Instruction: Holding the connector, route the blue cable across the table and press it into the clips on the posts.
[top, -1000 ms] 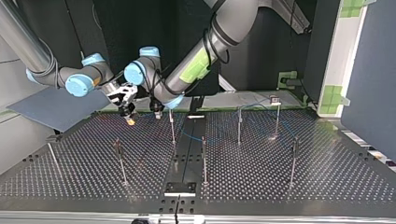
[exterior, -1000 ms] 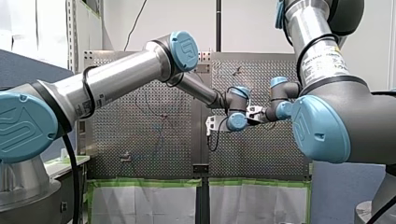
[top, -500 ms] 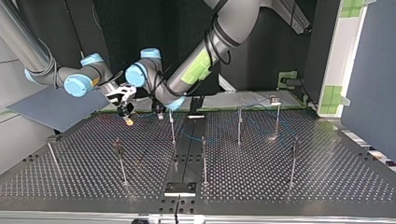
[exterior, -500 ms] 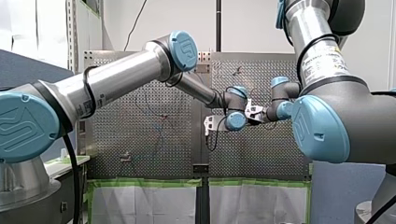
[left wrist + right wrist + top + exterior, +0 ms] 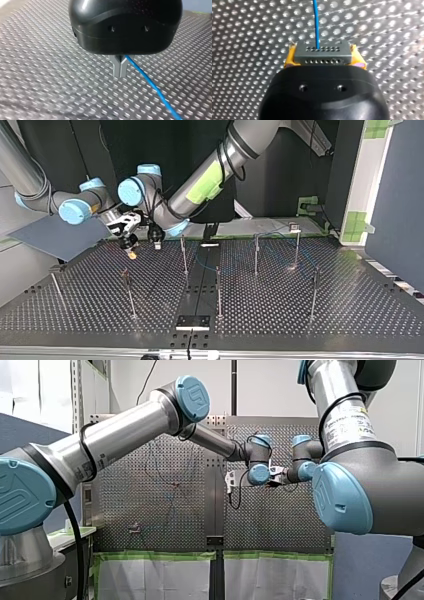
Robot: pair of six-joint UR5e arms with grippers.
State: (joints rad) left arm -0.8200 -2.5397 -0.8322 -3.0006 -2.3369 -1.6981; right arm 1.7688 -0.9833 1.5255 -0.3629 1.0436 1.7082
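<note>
**Operator:** Where is the connector?

**Me:** In my right jaws. In the right wrist view the grey connector (image 5: 322, 55), with its rows of small holes, sits squeezed between my yellow pads (image 5: 289, 59). The blue cable (image 5: 315, 22) leaves one of the holes and runs straight ahead over the perforated tabletop (image 5: 249, 37).

**Operator:** And your left jaws?

**Me:** Closed. The metal fingers (image 5: 120, 68) meet at the tips. The cable comes out from between them, close under the black body, and slants away above the tabletop. They are clamped on the cable, not on the connector.

**Operator:** How do your arms stand?

**Me:** In the top view my right arm (image 5: 22, 167) comes in at the left and bends at its blue-capped wrist. Its jaws point down, with the tips well above the tabletop near the far edge. My left arm (image 5: 240, 142) comes down from the upper right and reaches past the middle. Its jaws hang just beside the right ones, between them and the nearest post (image 5: 184, 255). In the front view both forearms stretch far out and the two wrists nearly touch.

**Operator:** Is the cable in a clip?

**Me:** It shows faintly among the posts at the top view's right. I cannot tell whether it sits in a clip.
</note>
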